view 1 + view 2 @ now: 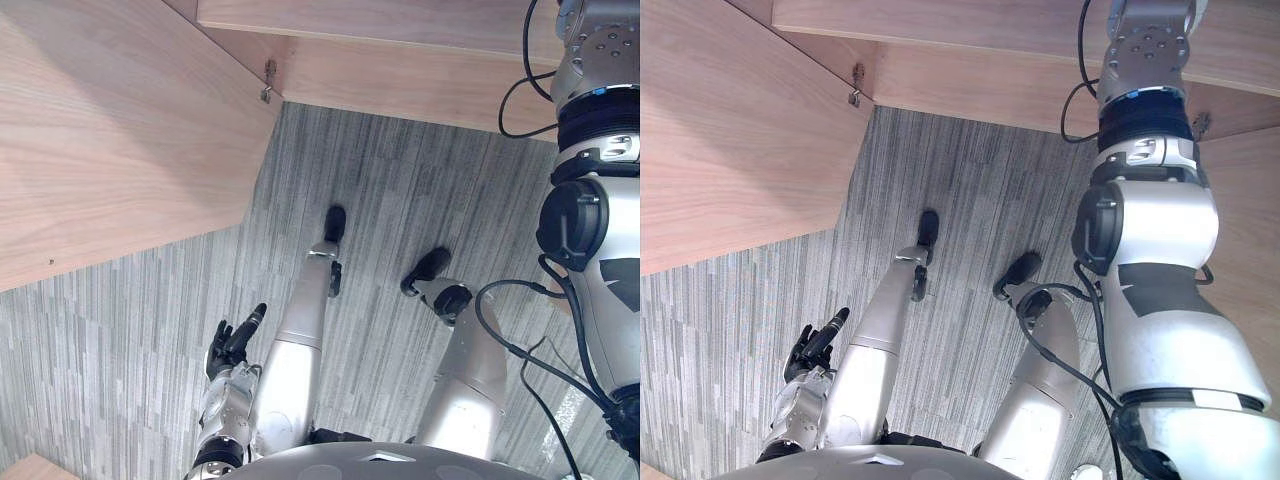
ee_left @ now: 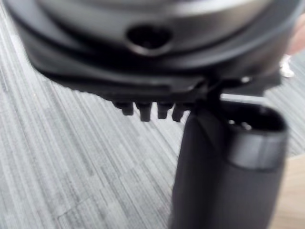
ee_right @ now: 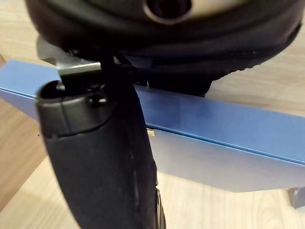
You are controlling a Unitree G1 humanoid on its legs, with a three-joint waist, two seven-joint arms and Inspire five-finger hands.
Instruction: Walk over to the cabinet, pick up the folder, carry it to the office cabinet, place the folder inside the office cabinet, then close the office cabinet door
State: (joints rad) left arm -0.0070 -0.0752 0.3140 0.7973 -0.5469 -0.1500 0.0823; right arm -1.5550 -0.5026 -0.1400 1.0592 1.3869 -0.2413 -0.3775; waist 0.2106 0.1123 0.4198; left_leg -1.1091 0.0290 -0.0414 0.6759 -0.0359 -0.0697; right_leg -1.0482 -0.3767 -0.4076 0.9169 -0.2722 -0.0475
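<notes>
Bright, even light falls on the carpet floor [image 1: 400,190], with only faint shadows.

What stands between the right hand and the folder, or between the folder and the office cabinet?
Nothing visible does. The right hand is open right at the blue folder, thumb across it, with the office cabinet wood right behind. The open door stands aside, to the robot's left.

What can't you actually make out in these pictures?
1. Grip: in the right wrist view the thumb of the right hand covers part of the blue folder; whether it holds it is unclear.
2. Folder's end: cut off by that view's edge.
3. Inside of the cabinet: beyond the eye views' top edge.
</notes>
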